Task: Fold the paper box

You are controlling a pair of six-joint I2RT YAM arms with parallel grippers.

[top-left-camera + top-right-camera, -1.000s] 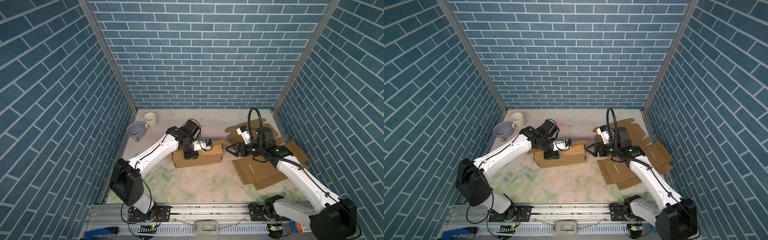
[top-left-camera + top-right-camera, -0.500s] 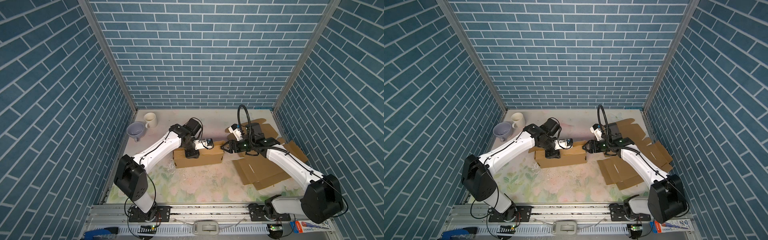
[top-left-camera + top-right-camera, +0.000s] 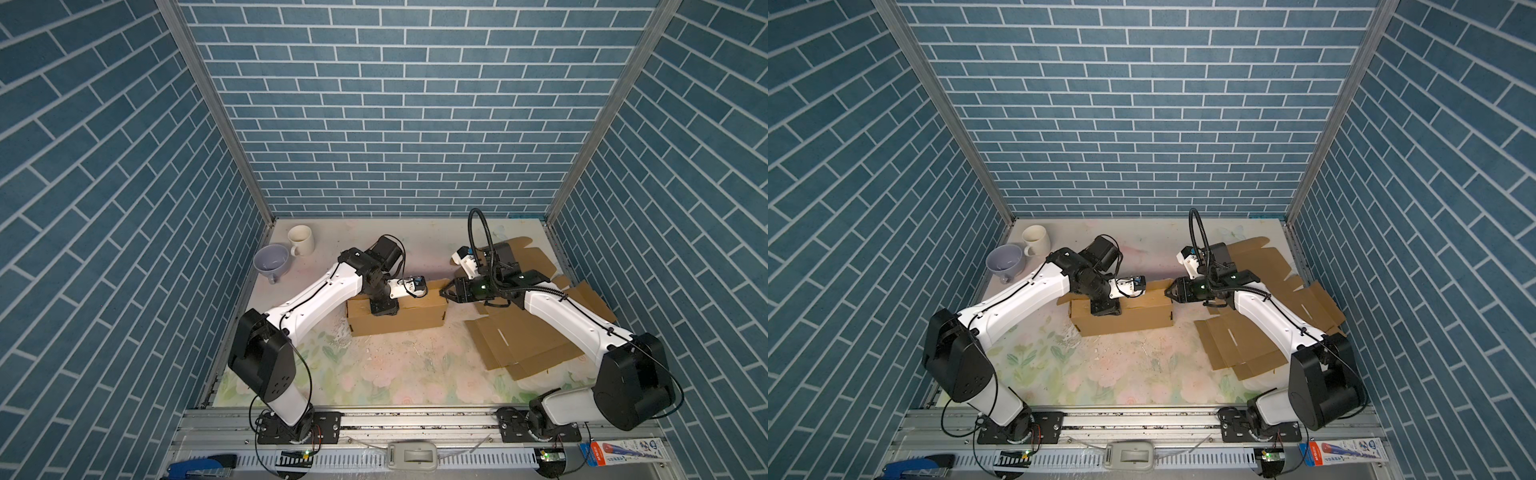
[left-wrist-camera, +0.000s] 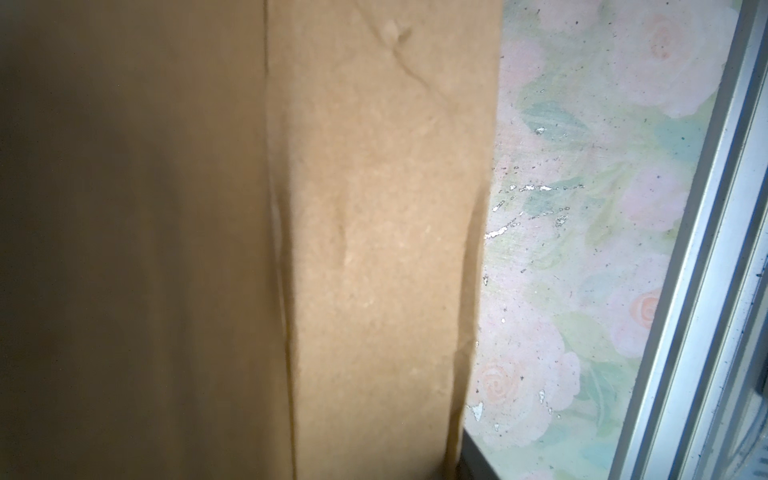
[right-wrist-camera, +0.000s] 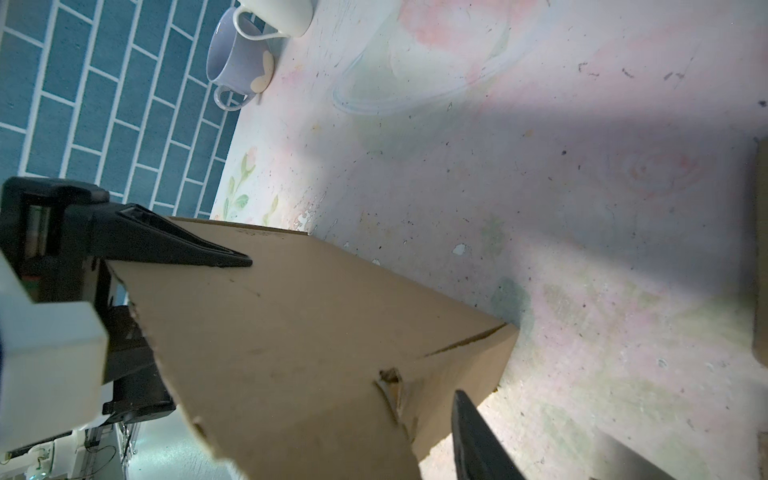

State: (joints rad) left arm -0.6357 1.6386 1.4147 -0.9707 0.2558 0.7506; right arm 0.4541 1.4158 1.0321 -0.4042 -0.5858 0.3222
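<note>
Right claw [image 3: 444, 290] now at box [image 3: 407, 321] right edge | bare mat [image 3: 395, 374] in front

In the left wrist view the paper box [image 4: 374, 249] fills most of the frame, out of focus. Fingers of the left gripper [image 3: 384, 309] lie outside it. In the right wrist view the frame edge cuts one finger [image 5: 478, 440] of the right gripper [image 3: 445, 291]. The right arm [image 3: 569, 318] covers part of the flat cardboard sheets [image 3: 519, 345].

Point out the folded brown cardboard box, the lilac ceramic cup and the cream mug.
folded brown cardboard box [image 3: 399, 322]: in a top view, front wall.
lilac ceramic cup [image 3: 272, 259]: in a top view, inside bottom.
cream mug [image 3: 303, 248]: in a top view, outer wall.
</note>
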